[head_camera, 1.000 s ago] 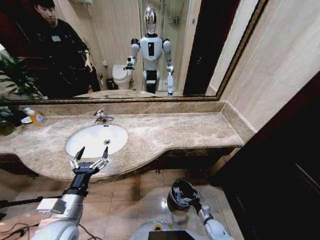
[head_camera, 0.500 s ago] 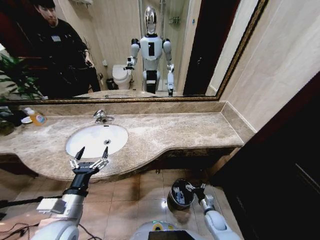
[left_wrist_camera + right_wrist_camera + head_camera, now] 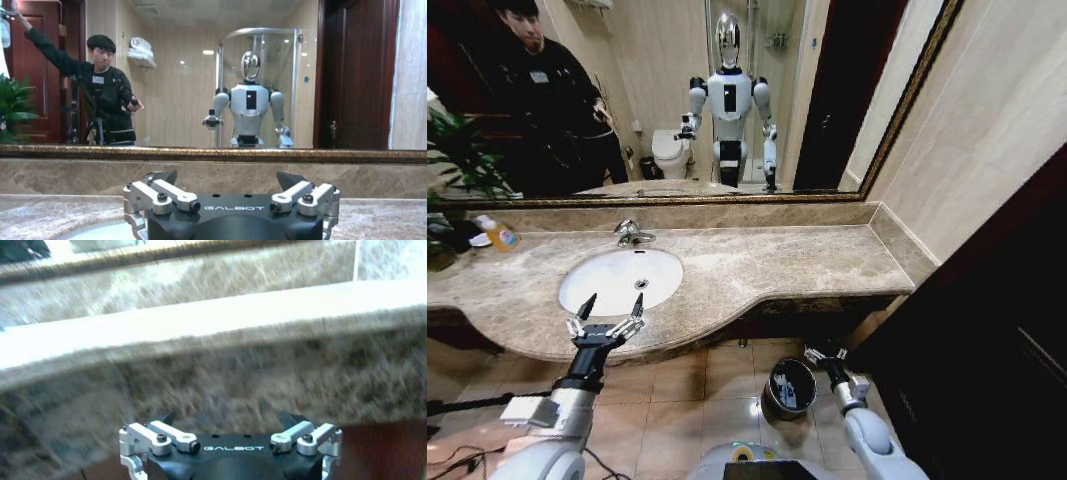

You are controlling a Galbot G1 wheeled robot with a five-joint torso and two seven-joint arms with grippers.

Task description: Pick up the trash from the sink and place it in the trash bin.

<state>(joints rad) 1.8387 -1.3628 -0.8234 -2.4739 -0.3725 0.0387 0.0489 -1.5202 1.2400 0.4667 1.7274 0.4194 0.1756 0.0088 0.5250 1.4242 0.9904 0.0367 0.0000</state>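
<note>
L gripper hovers at the front edge of the sink, fingers spread wide, nothing held. R gripper is rising well above the floor and the trash bin, in front of the counter, fingers apart & empty. Pale trash shows inside the bin; basin looks bare.

In front of me a wide gold-framed mirror spans beige tiled walls. Tan floor tiles lie below, dark wood panelling stands at my right, a green plant left.
</note>
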